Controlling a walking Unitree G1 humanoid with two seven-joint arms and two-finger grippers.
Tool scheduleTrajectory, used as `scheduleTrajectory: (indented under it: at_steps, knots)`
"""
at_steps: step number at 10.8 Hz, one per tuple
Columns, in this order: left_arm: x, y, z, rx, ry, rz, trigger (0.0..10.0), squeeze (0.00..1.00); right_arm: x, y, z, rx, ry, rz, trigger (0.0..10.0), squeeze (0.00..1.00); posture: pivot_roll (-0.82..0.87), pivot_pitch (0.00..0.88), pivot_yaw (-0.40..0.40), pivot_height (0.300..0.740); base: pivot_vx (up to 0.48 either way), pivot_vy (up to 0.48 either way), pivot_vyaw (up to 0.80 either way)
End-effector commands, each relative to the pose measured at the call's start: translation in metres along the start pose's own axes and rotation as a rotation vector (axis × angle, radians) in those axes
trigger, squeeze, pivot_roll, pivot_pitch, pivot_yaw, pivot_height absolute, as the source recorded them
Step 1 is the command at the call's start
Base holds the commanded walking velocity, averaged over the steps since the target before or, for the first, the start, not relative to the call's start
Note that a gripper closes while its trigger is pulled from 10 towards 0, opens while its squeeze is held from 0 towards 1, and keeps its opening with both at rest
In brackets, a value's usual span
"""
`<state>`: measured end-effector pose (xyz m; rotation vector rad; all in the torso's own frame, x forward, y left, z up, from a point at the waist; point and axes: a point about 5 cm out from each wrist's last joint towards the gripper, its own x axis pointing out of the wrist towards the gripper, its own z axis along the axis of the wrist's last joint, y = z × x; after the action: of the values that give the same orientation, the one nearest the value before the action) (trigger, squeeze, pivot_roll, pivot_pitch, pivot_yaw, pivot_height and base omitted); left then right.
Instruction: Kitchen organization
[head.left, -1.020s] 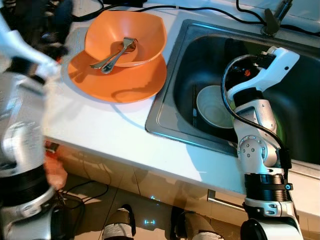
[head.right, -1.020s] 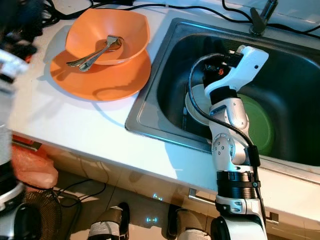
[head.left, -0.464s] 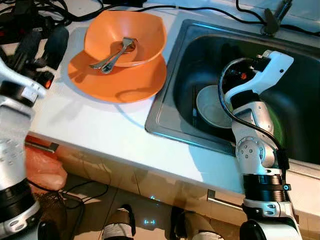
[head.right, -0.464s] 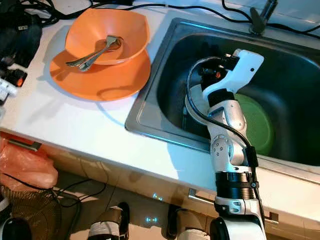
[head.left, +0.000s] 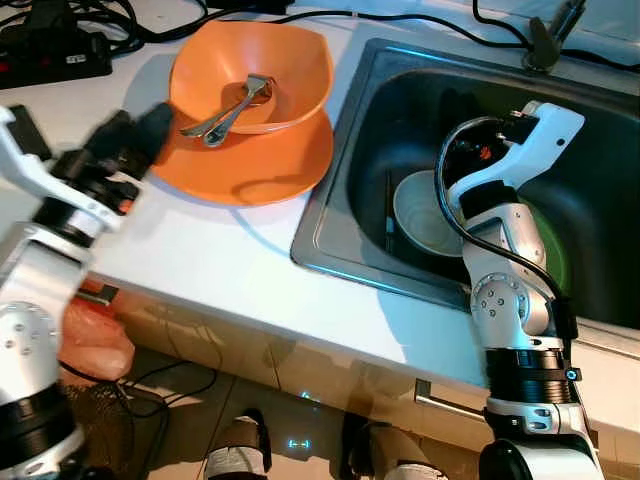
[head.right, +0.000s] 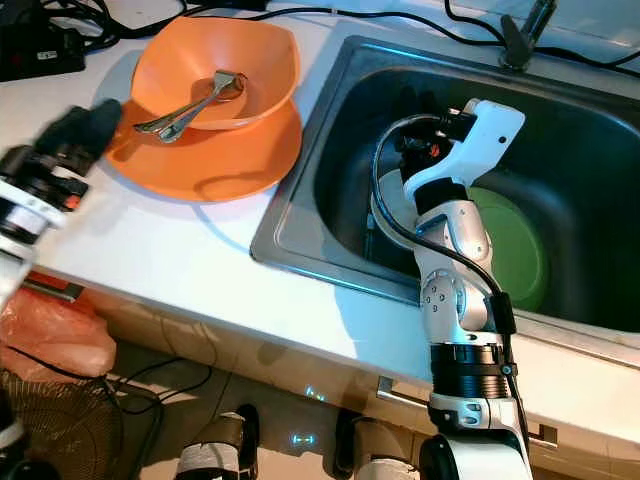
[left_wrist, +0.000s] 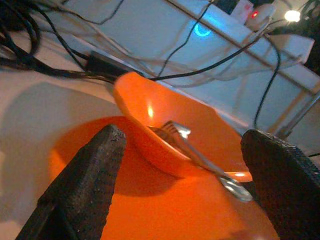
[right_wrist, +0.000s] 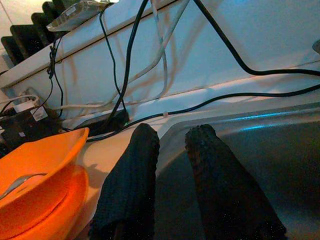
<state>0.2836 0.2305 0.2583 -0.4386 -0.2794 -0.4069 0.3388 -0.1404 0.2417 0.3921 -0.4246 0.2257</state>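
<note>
Black ribbed rubber covers the two fingers of the left tool, which stand spread wide with nothing between them, hovering low over the near-left edge of the round orange plastic plate. In the left wrist view the gap between the fingers frames the squarish orange plastic bowl that sits on that plate, with a metal fork and a metal spoon lying across its hollow, handles pointing near-left. The stack rests on the white tabletop, just left of the steel sink.

The right tool hangs above the sink near its left wall, its fingers nearly together and gripping nothing. Below that arm lie a pale round bowl and, farther right, a flat green plate.

Beyond the stack, black cables trail along the far tabletop, and a black power strip sits at far left.

The bowl looks light, stiff and smooth, so I judge it slippery; the rim on its near side offers the best hold, one finger inside and one outside. The loose cutlery would likely slide or rattle out if the bowl tilts, so it should be carried level, or the fork and spoon lifted by their handles first.
</note>
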Motion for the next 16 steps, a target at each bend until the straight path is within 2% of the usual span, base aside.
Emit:
scheduleTrajectory:
  at_steps: [1, 4, 6, 7, 8, 9, 10, 11, 12, 15, 16]
  knots:
    - [0.001, -0.006, -0.005, -0.030, 0.015, -0.030, 10.0, 0.00, -0.004, -0.003, -0.005, -0.002, 0.021, -0.006, 10.0, 0.00, 0.15, 0.264, -0.039, 0.740, 0.000, 0.000, 0.00]
    - [0.008, -0.014, -0.015, -0.100, 0.008, -0.053, 10.0, 0.00, -0.004, -0.002, -0.005, 0.000, 0.022, -0.005, 10.0, 0.00, 0.15, 0.264, -0.037, 0.740, 0.000, 0.000, 0.00]
    - [0.010, -0.015, -0.015, -0.113, -0.006, -0.046, 10.0, 0.00, -0.004, -0.001, -0.005, 0.001, 0.022, -0.006, 10.0, 0.00, 0.15, 0.264, -0.036, 0.740, 0.000, 0.000, 0.00]
    - [0.011, -0.015, -0.014, -0.121, -0.017, -0.039, 5.5, 0.00, -0.004, -0.002, -0.006, 0.000, 0.022, -0.008, 10.0, 0.00, 0.15, 0.265, -0.035, 0.740, 0.000, 0.000, 0.00]
    - [0.011, -0.015, -0.014, -0.123, -0.021, -0.039, 1.8, 0.00, -0.005, -0.002, -0.006, 0.000, 0.022, -0.010, 10.0, 0.00, 0.15, 0.264, -0.034, 0.740, 0.000, 0.000, 0.00]
    - [0.011, -0.014, -0.014, -0.126, -0.025, -0.037, 1.6, 0.00, -0.005, -0.002, -0.006, 0.000, 0.023, -0.011, 10.0, 0.00, 0.15, 0.266, -0.036, 0.740, 0.000, 0.000, 0.00]
    - [0.012, -0.014, -0.014, -0.128, -0.024, -0.039, 3.3, 0.00, -0.004, -0.002, -0.006, -0.001, 0.022, -0.011, 10.0, 0.00, 0.15, 0.266, -0.036, 0.740, 0.000, 0.000, 0.00]
    - [0.012, -0.015, -0.015, -0.129, -0.023, -0.039, 1.9, 0.00, -0.004, -0.002, -0.005, -0.001, 0.021, -0.010, 10.0, 0.00, 0.15, 0.265, -0.037, 0.740, 0.000, 0.000, 0.00]
    - [0.012, -0.015, -0.015, -0.130, -0.024, -0.039, 0.0, 0.00, -0.004, -0.003, -0.005, -0.002, 0.020, -0.009, 10.0, 0.00, 0.15, 0.265, -0.037, 0.740, 0.000, 0.000, 0.00]
    - [0.014, -0.018, -0.017, -0.133, -0.018, -0.055, 0.0, 0.00, -0.004, -0.002, -0.005, -0.002, 0.021, -0.008, 10.0, 0.00, 0.15, 0.266, -0.036, 0.740, 0.000, 0.000, 0.00]
    - [0.015, -0.019, -0.018, -0.134, -0.012, -0.056, 0.3, 0.00, -0.004, -0.002, -0.005, -0.002, 0.021, -0.009, 10.0, 0.00, 0.15, 0.267, -0.035, 0.740, 0.000, 0.000, 0.00]
